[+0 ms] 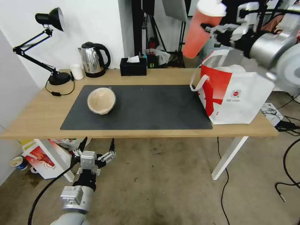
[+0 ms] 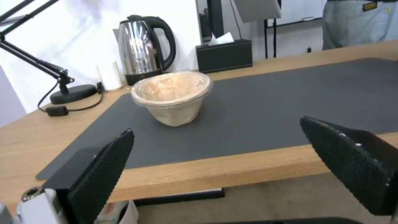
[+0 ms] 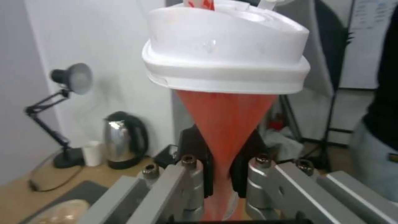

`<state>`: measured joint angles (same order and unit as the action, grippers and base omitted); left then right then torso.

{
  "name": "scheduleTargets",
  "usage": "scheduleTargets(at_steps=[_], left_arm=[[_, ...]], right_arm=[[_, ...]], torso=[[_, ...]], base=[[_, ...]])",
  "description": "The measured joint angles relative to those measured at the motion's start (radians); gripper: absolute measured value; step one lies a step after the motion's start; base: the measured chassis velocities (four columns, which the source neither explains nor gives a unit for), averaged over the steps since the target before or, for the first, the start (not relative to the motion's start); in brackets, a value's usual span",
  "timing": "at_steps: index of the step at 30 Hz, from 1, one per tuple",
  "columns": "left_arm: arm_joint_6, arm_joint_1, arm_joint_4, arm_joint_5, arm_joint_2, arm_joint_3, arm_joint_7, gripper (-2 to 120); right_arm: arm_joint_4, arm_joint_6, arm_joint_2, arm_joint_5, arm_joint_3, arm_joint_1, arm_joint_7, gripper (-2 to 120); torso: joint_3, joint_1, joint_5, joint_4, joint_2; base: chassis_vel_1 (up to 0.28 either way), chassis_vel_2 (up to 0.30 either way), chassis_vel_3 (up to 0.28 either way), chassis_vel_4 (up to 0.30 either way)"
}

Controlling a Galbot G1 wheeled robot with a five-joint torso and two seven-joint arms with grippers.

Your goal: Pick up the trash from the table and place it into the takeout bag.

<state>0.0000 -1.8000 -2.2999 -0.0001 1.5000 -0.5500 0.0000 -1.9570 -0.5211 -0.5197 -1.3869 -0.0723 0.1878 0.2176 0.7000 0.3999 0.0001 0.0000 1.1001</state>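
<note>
Head view, going left to right: I see my left gripper [image 1: 97, 150] at the lower left of the frame, below the near edge of the table [image 1: 37, 118], its fingers spread apart and grasping nothing. On the mat [image 1: 150, 106], left of the frame's centre, the beige bowl [image 1: 101, 100] sits upright. At the back edge stand a lamp [image 1: 50, 47], a kettle [image 1: 93, 59] and a tissue box [image 1: 133, 66]. Right of centre, the bag [image 1: 234, 93] stands upright on the table's right end, mouth open. At the upper right, my right gripper [image 1: 215, 31] holds the red cup [image 1: 201, 29] tilted in the air above the bag. From the right wrist view, the fingers [image 3: 195, 180] are clenched on the cup's upper body, its white lid [image 3: 226, 53] filling the top centre of the frame.
</note>
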Motion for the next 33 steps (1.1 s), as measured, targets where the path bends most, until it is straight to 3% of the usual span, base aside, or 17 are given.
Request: scheduleTargets(at_steps=[14,33], left_arm=[[0.000,0.000,0.000,0.000,0.000,0.000,0.000,100],[0.000,0.000,0.000,0.000,0.000,0.000,0.000,100]], right_arm=[[0.135,0.017,0.014,0.080,-0.015,0.008,-0.062,7],[0.350,0.088,0.014,0.305,0.001,0.018,-0.159,7]], torso=[[0.000,0.000,0.0000,0.0000,0.000],[0.000,0.000,0.0001,-0.0001,0.000]], base=[[0.000,0.000,0.000,0.000],[0.000,0.000,0.000,0.000]])
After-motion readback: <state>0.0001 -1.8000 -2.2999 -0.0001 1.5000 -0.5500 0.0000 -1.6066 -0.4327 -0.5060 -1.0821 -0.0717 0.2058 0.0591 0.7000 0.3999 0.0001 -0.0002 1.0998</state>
